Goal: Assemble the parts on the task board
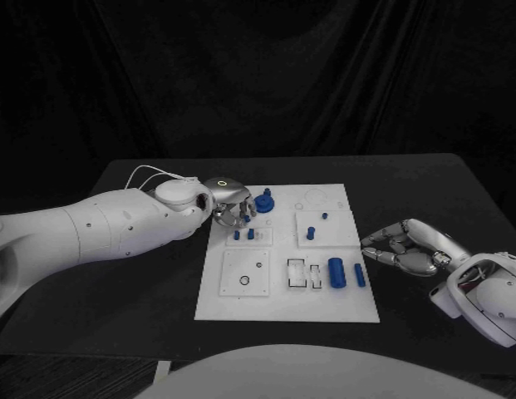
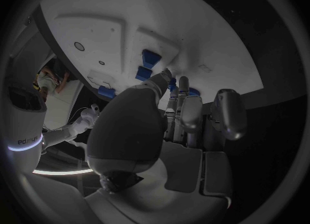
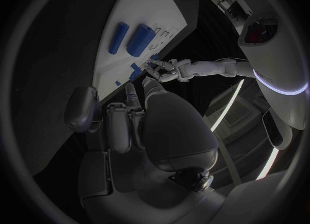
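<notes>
Two hands show: the left hand reaches over the board's far left, fingertips among small blue parts, grip unclear. Right hand rests curled, empty, beside the board.

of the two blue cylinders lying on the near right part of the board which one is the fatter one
The blue cylinder on the left of the pair, next to the slots. The other cylinder, nearer the task board's right edge, is clearly slimmer.
</notes>
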`<move>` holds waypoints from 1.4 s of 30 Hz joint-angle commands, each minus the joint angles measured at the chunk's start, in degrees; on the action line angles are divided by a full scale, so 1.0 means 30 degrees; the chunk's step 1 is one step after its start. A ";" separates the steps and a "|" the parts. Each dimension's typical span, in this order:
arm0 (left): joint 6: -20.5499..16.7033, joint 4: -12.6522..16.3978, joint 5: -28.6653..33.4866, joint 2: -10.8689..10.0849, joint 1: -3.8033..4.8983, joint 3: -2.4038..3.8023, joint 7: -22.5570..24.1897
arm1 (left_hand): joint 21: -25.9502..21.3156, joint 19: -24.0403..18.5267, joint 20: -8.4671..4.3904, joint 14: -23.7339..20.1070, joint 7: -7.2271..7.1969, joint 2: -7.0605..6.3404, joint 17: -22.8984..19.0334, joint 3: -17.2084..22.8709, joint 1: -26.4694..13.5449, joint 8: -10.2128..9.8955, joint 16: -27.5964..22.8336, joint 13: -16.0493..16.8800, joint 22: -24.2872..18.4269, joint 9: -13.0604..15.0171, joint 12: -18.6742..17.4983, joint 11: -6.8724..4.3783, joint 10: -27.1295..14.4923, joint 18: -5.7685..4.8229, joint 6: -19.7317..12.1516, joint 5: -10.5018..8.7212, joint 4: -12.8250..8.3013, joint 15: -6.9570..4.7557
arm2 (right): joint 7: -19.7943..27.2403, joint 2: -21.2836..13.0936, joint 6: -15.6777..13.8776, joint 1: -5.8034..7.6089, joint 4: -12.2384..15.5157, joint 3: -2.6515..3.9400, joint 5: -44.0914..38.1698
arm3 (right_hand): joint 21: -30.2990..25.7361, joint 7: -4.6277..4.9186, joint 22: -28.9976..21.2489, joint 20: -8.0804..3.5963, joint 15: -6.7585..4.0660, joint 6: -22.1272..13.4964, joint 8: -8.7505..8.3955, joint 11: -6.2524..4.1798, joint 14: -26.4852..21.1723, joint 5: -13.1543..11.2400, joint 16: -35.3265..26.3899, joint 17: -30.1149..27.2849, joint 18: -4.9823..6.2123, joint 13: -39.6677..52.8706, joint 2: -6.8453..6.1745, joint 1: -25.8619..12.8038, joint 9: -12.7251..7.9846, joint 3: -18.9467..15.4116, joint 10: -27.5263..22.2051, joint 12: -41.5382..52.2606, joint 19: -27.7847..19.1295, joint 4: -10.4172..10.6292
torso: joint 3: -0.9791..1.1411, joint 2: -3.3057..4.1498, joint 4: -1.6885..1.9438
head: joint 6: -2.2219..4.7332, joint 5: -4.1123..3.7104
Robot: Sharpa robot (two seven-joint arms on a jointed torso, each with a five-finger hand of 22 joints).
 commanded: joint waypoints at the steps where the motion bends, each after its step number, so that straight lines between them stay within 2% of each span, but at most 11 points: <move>1: -0.0879 0.0039 -0.0067 -0.0115 -0.0034 0.0014 0.0149 | 0.0086 -0.0018 0.0009 -0.0003 0.0018 0.0015 0.0097 0.0013 -0.0167 0.0015 0.0027 0.0055 0.3211 -0.0039 0.0000 0.0059 0.0009 -0.0094 -0.0178 -0.0091 0.0138 0.0039 | -0.0243 -0.0080 0.0041 -0.0051 0.0060 0.0007 -0.0020 | -0.0091 -0.0017 0.2756 0.0036 -0.0033 0.0141 -0.0077 0.0034 0.1323 -0.0061 -0.0077 0.2554 0.0213 0.4064 0.0010 0.0232 -0.0020 0.0102 0.1246 -0.0116 -0.0096 -0.0029 | -0.0001 -0.0010 0.0004 | -0.0002 0.0038; 10: -0.2884 0.0150 -0.0420 -0.1209 0.0166 0.0022 0.0285 | 0.0046 0.0000 0.0006 0.0031 0.0076 -0.0086 0.0031 0.0046 -0.0069 0.0303 0.0037 0.0272 0.3203 0.0031 -0.0053 -0.0094 -0.0140 -0.0086 0.0262 -0.0187 0.0239 -0.0097 | -0.0279 -0.0775 -0.0584 0.0190 0.0714 0.0014 -0.0020 | -0.0170 -0.0011 0.2736 0.0040 -0.0028 0.0164 -0.0067 0.0039 0.1302 -0.0063 -0.0144 0.2488 0.0227 0.3918 -0.0046 0.0245 -0.0017 0.0091 0.1110 -0.0267 -0.0121 -0.0042 | -0.0017 -0.0021 0.0015 | -0.0002 0.0348; 18: -0.4526 0.0598 -0.0360 -0.2695 0.1177 0.0024 0.0327 | -0.0508 -0.0301 0.0011 -0.0268 0.0130 -0.0205 -0.0478 0.0142 0.0032 0.0502 -0.0222 0.0638 0.3061 0.0098 -0.0338 -0.0344 -0.1085 0.0010 0.0666 -0.0248 0.0380 -0.0242 | -0.0812 -0.0970 -0.0999 0.2316 0.1326 0.0016 -0.0102 | 0.0887 -0.0005 0.3008 0.0029 -0.0031 0.0156 -0.0090 0.0039 0.1532 -0.0036 0.0541 0.3149 0.0040 0.3629 -0.0151 0.0343 -0.0037 0.0137 0.0851 -0.0579 0.0255 -0.0041 | -0.0014 -0.0001 0.0046 | -0.0002 0.0800; 23: -0.7230 0.2163 0.0654 -0.4329 0.1696 0.0022 0.0825 | -0.3204 -0.2135 0.0182 -0.3796 -0.0012 -0.0386 -0.4532 -0.0102 0.0203 0.0321 -0.2801 0.2174 0.2431 -0.0036 0.0289 0.0314 -0.4977 0.0448 0.0445 -0.0199 0.0659 0.0164 | -0.1394 -0.0590 -0.0953 0.4115 0.1243 0.0015 -0.0241 | 0.3603 -0.0012 0.3642 -0.0037 -0.0094 0.0051 -0.0170 -0.0020 0.1748 -0.0035 0.1082 0.3596 -0.0429 0.2091 -0.0350 0.0455 -0.0113 0.0279 -0.0494 -0.2334 0.1166 0.0046 | -0.0084 0.0040 0.0059 | -0.0002 0.1025; 25: -0.8427 0.3128 0.2116 -0.5125 0.1912 0.0021 0.1536 | -0.7295 -0.4888 0.0463 -0.7094 -0.0078 -0.0354 -0.7631 -0.0335 0.0215 0.0199 -0.4995 0.3750 0.1480 -0.0156 0.2157 -0.0107 -0.7582 0.1029 0.0194 -0.0065 0.1210 0.0209 | -0.1809 -0.0263 -0.0715 0.4868 0.1060 0.0015 -0.0468 | 0.3732 -0.0019 0.3639 -0.0054 -0.0113 0.0056 -0.0165 -0.0017 0.1738 0.0038 0.1071 0.3540 -0.0430 -0.0106 -0.0532 0.0840 -0.0136 0.0532 -0.2454 -0.5079 0.1139 -0.0039 | -0.0125 0.0044 0.0124 | -0.0002 0.1106; 27: -0.8994 0.3825 0.3916 -0.5624 0.2024 0.0019 0.2347 | -1.3453 -0.9275 0.0727 -0.9817 -0.0065 -0.0306 -0.8253 -0.0720 0.0161 0.0081 -0.6763 0.4564 -0.0032 -0.0315 0.3500 -0.0004 -0.9826 0.1747 -0.0296 0.0196 0.1829 0.0793 | -0.2205 0.0160 -0.0371 0.5370 0.0760 0.0015 -0.0774 | 0.3806 0.0005 0.3637 -0.0052 -0.0095 0.0110 -0.0142 0.0009 0.1726 0.0772 0.1066 0.3504 -0.0430 -0.3962 -0.0801 0.1397 -0.0138 0.0965 -0.5882 -0.9972 0.1095 -0.0133 | -0.0146 0.0059 0.0188 | -0.0002 0.1136; 31: -0.8603 0.4644 0.9130 -0.6104 0.2123 0.0016 0.4881 | -1.6259 -1.2125 0.1303 -1.2816 0.0884 0.0290 -0.9592 -0.2526 -0.0364 0.0125 -1.0426 0.4906 -0.0676 -0.0404 0.5968 0.0411 -1.2411 0.1343 -0.0725 0.0619 0.3304 0.2297 | -0.3070 0.1228 0.0590 0.5952 -0.0083 0.0015 -0.1696 | 0.3807 -0.0011 0.3601 -0.0028 -0.0095 0.0132 -0.0136 -0.0012 0.1682 0.1114 0.1003 0.3376 -0.0405 -0.8775 -0.1498 0.2010 -0.0130 0.1767 -0.8621 -1.5779 0.0968 -0.0093 | -0.0194 0.0088 0.0265 | -0.0002 0.1153; 36: -0.4953 0.5249 1.7900 -0.6162 0.2125 0.0010 0.8592 | -2.0293 -1.6868 0.1583 -1.8069 0.1542 0.1781 -1.2142 -0.4410 -0.2069 0.0055 -1.5033 0.3287 -0.2375 -0.0583 0.6507 0.2343 -1.5037 0.0652 -0.1563 0.3483 0.3317 0.3325 | -0.4244 0.2902 0.2162 0.6220 -0.1416 0.0015 -0.3871 | 0.3431 0.0174 0.3469 0.0128 0.0117 0.0142 -0.0108 0.0220 0.1535 0.1030 0.0694 0.2957 -0.0317 -1.2191 -0.2210 0.2633 -0.0076 0.2871 -0.9433 -1.9485 0.0680 -0.0208 | -0.0325 0.0194 0.0409 | -0.0002 0.0944; 40: -0.1865 0.5642 2.2844 -0.6115 0.1961 0.0007 1.0192 | -2.2279 -2.2197 0.1164 -2.3462 0.1935 0.2904 -1.6718 -0.6322 -0.3193 0.0034 -2.1448 -0.0305 -0.5266 -0.1301 0.4213 0.1497 -1.8481 0.0880 -0.3562 0.4685 0.3362 0.2591 | -0.5096 0.3978 0.3290 0.6252 -0.2248 0.0015 -0.6288 | 0.2872 0.0269 0.3298 0.0473 0.0588 0.0044 -0.0095 0.0711 0.1326 -0.0541 0.0292 0.2409 -0.0197 -1.5467 -0.2842 0.2632 -0.0027 0.4058 -0.9909 -2.2515 0.0337 -0.0328 | -0.0432 0.0294 0.0489 | -0.0002 0.0687; 41: -0.1070 0.5749 2.3857 -0.6108 0.1886 0.0006 1.0533 | -2.2268 -2.3494 0.1471 -2.4135 0.1604 0.3426 -1.8068 -0.7396 -0.3025 0.0052 -2.3236 -0.2218 -0.8056 -0.2134 0.3236 0.1155 -1.9343 0.1506 -0.5204 0.4605 0.3342 0.2304 | -0.5329 0.4249 0.3598 0.6244 -0.2468 0.0015 -0.6963 | 0.2850 0.0193 0.3290 0.0567 0.0658 -0.0014 -0.0116 0.0812 0.1297 -0.0734 0.0248 0.2332 -0.0189 -1.6198 -0.2946 0.2521 -0.0022 0.4275 -0.9950 -2.3137 0.0312 -0.0334 | -0.0469 0.0314 0.0520 | -0.0002 0.0592; 42: -0.0507 0.5828 2.4500 -0.6105 0.1825 0.0006 1.0770 | -2.2417 -2.3872 0.1567 -2.4589 0.1470 0.3476 -1.8568 -0.7636 -0.3045 -0.0107 -2.3816 -0.2746 -0.9670 -0.2365 0.2703 0.0701 -1.9755 0.1511 -0.5869 0.4479 0.3383 0.2409 | -0.5479 0.4454 0.3805 0.6230 -0.2639 0.0015 -0.7455 | 0.2716 0.0080 0.3249 0.0613 0.0671 -0.0338 -0.0271 0.0948 0.1245 -0.1115 0.0147 0.2187 -0.0152 -1.6953 -0.3125 0.2385 -0.0088 0.4408 -1.0350 -2.3908 0.0243 -0.0340 | -0.0499 0.0327 0.0541 | -0.0002 0.0522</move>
